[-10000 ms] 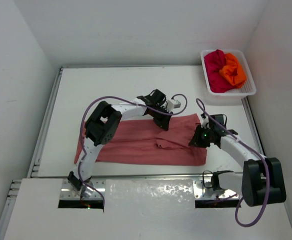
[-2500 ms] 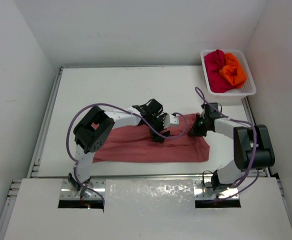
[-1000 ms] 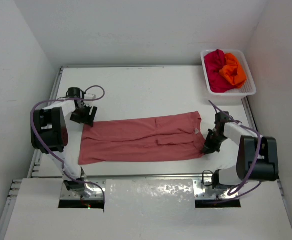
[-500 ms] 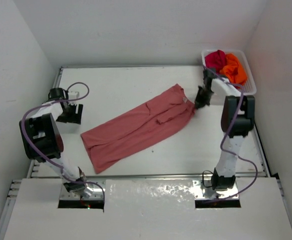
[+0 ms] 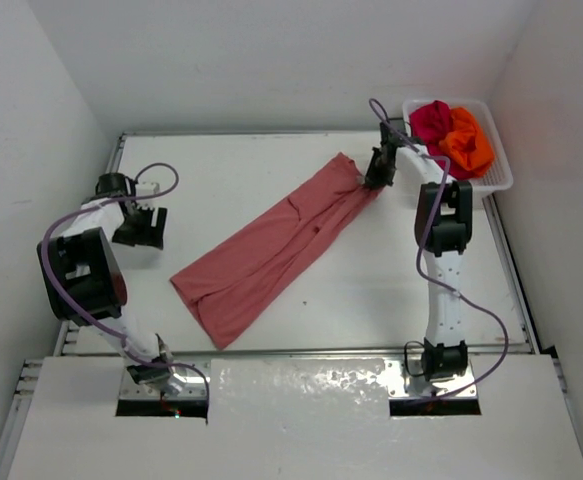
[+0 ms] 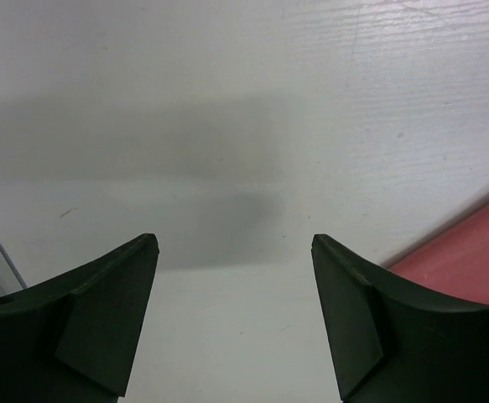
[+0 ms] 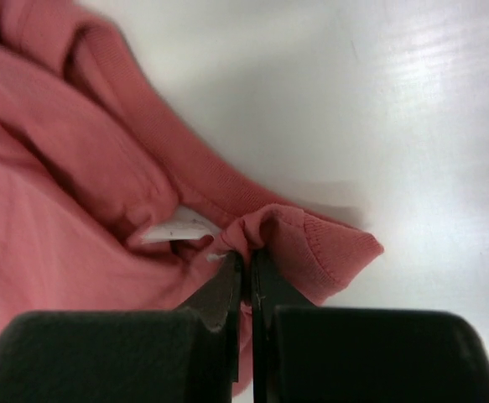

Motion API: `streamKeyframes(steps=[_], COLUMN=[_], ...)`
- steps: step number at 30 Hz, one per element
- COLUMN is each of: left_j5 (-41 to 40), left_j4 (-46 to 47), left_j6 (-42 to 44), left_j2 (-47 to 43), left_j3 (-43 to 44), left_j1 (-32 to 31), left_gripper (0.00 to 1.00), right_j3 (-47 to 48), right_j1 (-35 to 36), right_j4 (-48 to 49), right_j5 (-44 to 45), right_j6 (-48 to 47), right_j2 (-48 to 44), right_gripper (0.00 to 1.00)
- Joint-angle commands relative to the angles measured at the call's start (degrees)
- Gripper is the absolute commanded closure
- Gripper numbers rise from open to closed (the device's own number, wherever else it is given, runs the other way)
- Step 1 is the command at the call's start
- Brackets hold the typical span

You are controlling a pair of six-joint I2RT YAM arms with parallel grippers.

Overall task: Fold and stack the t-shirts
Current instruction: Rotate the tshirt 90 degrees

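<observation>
My right gripper [image 7: 246, 262] is shut tight, clamped on the salmon-pink t-shirt [image 7: 68, 185]. The jaws pinch a small fold of the ribbed hem at the neck. A white label [image 7: 170, 228] sits just beside the pinch. In the top view this grip is at the shirt's far right end, with my right arm stretched well out over the counter [image 5: 241, 170]. I cannot tell whether that end is lifted or resting on the counter.

From the gripper the shirt runs diagonally toward the near left as a long narrow strip. It lies flat on the counter and is a bit wider and creased at its near left end.

Just right of my right gripper, in the far right corner, is the white mesh basket [image 5: 491, 178]. The crimson t-shirt [image 5: 429, 120] is bunched in its left part and the orange t-shirt [image 5: 468, 142] in its right part, and the two touch.

My left gripper [image 6: 234, 252] has its fingers apart, nothing between them, only bare counter below. It is at the left side of the counter, well apart from the shirt's near left end. The left wrist view catches only a sliver of pink cloth off to the right of that gripper.
</observation>
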Motion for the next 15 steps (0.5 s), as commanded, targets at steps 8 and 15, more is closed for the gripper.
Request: streamKeyframes(steps=[8, 15], left_j5=[5.22, 9.45], left_j4=[-1.91, -0.77], left_j6=[2.48, 3.44], left_j2=[-2.1, -1.57], left_j3=[3.31, -0.21], left_j1=[-7.95, -16.55], left_gripper=[0.28, 0.28], right_j3=[12.86, 26.76], right_j1=[-2.68, -0.4], right_j4=[10.66, 28.08], right_j5=[1.99, -7.18], right_j6=[-0.43, 5.55], right_j2=[10.29, 19.98], right_gripper=[1.0, 1.0])
